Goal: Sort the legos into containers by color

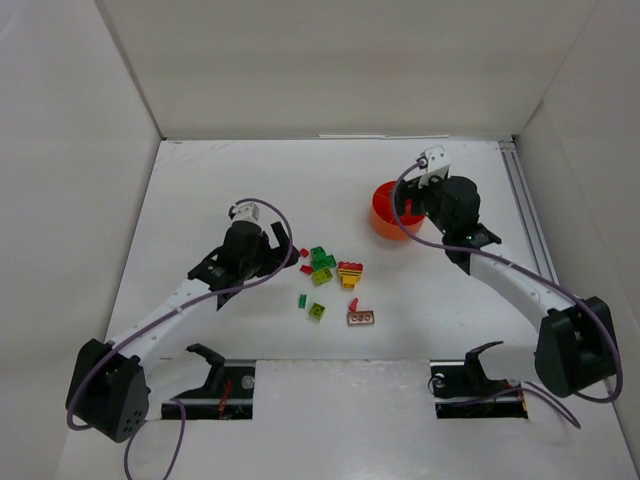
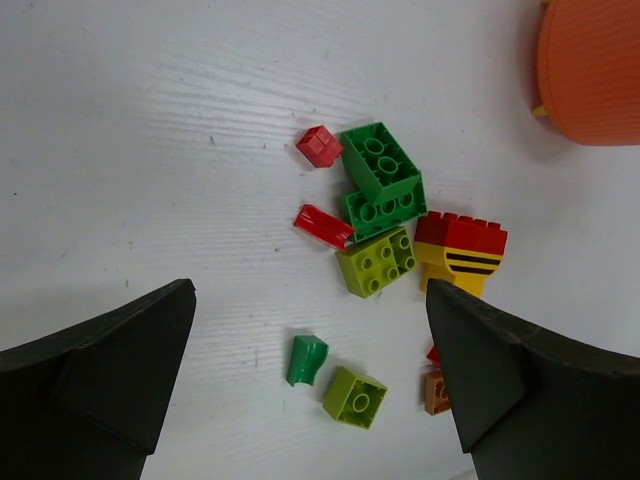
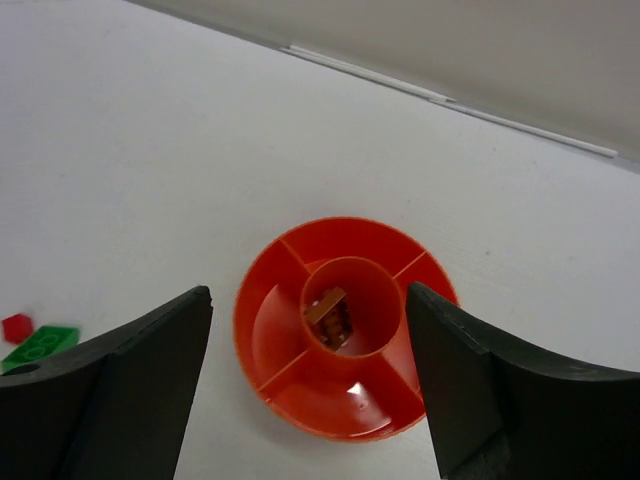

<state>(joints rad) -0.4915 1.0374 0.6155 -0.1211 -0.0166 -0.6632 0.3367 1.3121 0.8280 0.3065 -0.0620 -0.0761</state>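
Right wrist view: the right gripper (image 3: 308, 310) hangs with its fingers apart and empty over the orange bowl (image 3: 262, 345). A brown brick (image 3: 330, 312) lies in the bowl's middle cup. The left gripper (image 2: 310, 300), also spread and empty, hovers above the loose bricks (image 2: 382, 178) scattered on the white table (image 2: 150, 120).

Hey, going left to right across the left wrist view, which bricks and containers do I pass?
Small red plastic brick → large green studded brick → red and yellow striped brick → round orange plastic bowl.
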